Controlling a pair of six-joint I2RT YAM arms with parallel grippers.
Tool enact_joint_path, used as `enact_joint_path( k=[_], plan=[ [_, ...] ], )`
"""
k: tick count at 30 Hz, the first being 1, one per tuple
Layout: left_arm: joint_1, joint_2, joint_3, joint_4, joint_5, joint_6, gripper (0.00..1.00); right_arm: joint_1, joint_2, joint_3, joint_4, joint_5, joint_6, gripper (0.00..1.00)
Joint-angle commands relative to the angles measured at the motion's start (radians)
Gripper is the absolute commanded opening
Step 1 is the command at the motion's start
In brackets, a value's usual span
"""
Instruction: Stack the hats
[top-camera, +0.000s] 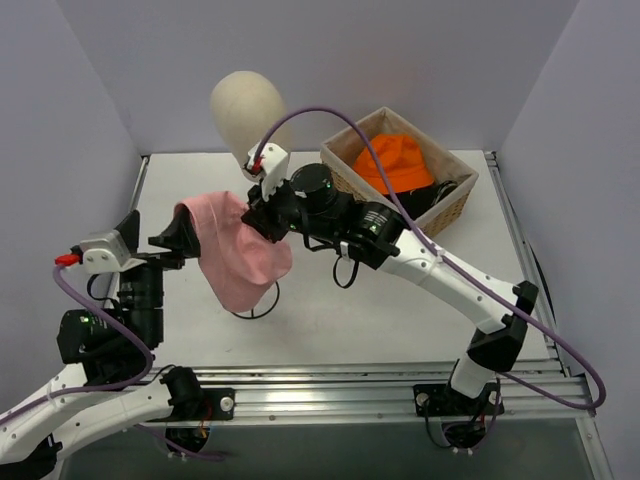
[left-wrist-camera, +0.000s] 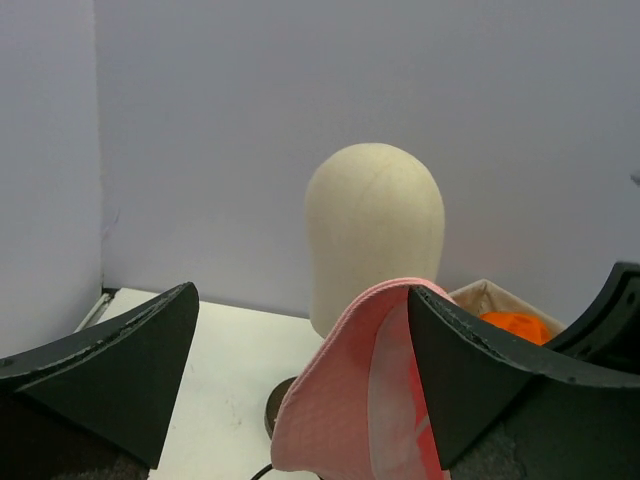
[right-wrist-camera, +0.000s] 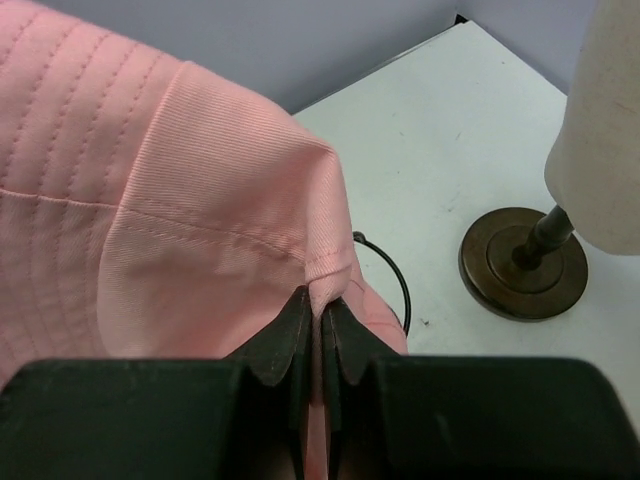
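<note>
Pink hat (right-wrist-camera: 150, 200) pinched in my right hand (right-wrist-camera: 318, 330), my left hand (left-wrist-camera: 302, 298) spread wide open.
The hat hangs above the counter (top-camera: 400, 310) between my two hands; the mannequin head (left-wrist-camera: 372, 230) stands just beyond, and the orange hat (top-camera: 395, 160) lies in the basket (top-camera: 455, 205) behind my right hand.

pink hat (right-wrist-camera: 150, 200) cropped left, mannequin head (right-wrist-camera: 600, 130) cropped right
</note>
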Motion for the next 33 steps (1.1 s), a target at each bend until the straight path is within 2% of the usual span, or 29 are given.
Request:
enact_joint_path(
  k=[1,4,9,12,15,20,25,28,33],
  plan=[
    [-0.006,0.037,0.106,-0.152,-0.132,-0.048,0.94,0.029,0.060,0.114,-0.088,0.124,-0.063,0.00],
    [-0.006,0.052,0.109,-0.156,-0.123,-0.050,0.94,0.026,0.095,0.177,-0.113,0.162,-0.074,0.00],
    [-0.003,0.058,0.060,-0.056,-0.084,-0.017,0.94,0.023,0.124,0.305,-0.153,0.167,-0.115,0.00],
    [0.000,0.088,0.076,-0.071,-0.101,-0.037,0.94,0.011,0.156,0.413,-0.195,0.202,-0.144,0.00],
    [0.011,0.143,0.174,-0.198,-0.120,-0.121,0.94,0.003,0.178,0.471,-0.220,0.193,-0.163,0.00],
    [0.051,0.258,0.385,-0.512,-0.083,-0.319,0.94,0.006,0.204,0.470,-0.208,0.193,-0.173,0.00],
    [0.114,0.328,0.555,-0.684,0.035,-0.425,0.94,0.003,0.252,0.508,-0.225,0.196,-0.196,0.00],
    [0.177,0.373,0.618,-0.788,0.110,-0.468,0.94,0.006,0.261,0.500,-0.236,0.152,-0.200,0.00],
    [0.393,0.443,0.716,-0.933,0.294,-0.595,0.94,0.008,0.255,0.454,-0.219,0.065,-0.203,0.00]
  ],
)
